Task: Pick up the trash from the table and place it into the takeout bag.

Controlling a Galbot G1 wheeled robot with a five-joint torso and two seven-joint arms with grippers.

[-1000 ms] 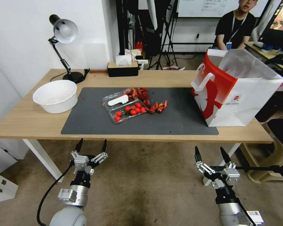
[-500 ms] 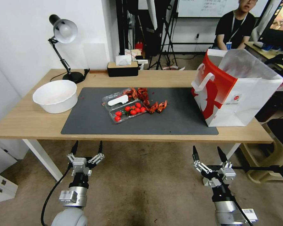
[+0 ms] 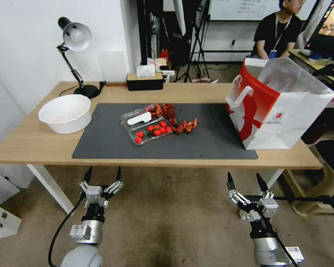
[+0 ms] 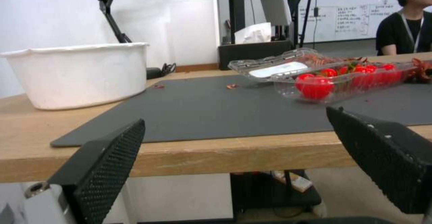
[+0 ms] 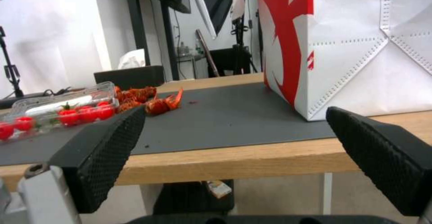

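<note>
The takeout bag [image 3: 282,107], red and white with flat white handles, stands open at the right end of the table [image 3: 26,144], on the corner of the dark grey mat [image 3: 111,144]. In the right wrist view the takeout bag [image 5: 360,48] rises just past the table edge. The trash is on the mat. My left gripper [image 3: 104,170] hangs open and empty below the table's front edge, left of centre. My right gripper [image 3: 244,177] hangs open and empty below the front edge, under the bag's near corner.
A large white bowl [image 3: 65,113] sits at the table's left. A clear tray of red tomatoes [image 3: 148,129] and loose red crawfish shells [image 3: 178,120] lie mid-mat. A desk lamp [image 3: 76,40] and a tissue box [image 3: 144,79] stand at the back edge.
Both grippers shifted slightly lower and leftward below the table edge during the first half second, then stayed still. Nothing on the table moved.
</note>
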